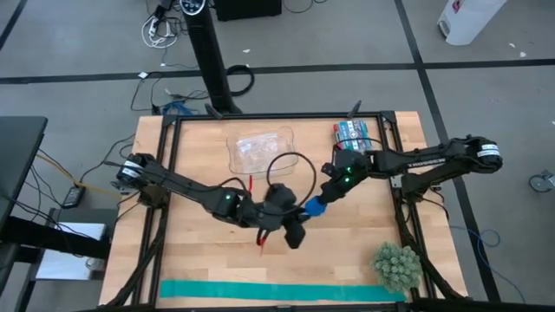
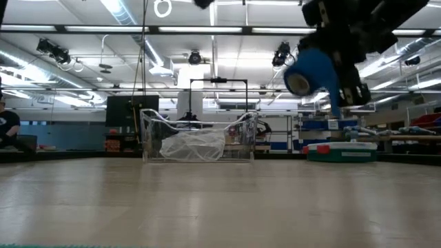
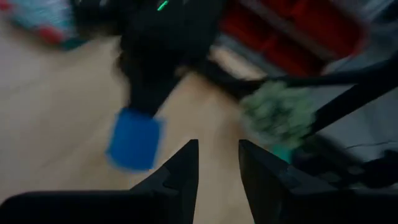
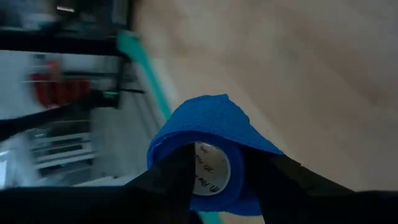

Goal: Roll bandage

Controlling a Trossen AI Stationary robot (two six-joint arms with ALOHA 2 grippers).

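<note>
Teal strip lies flat at table's 6 o'clock edge, untouched. Table centre: left gripper empty, fingers narrowly apart, just beside bandage. Bandage looks not fully rolled, a blue cylinder held off the wood btwn right gripper fingers. Prob. some rolling left. Clear tray at 12.

A robotics lab: wooden bench, ceiling strip lights, cabled floor stand.
</note>
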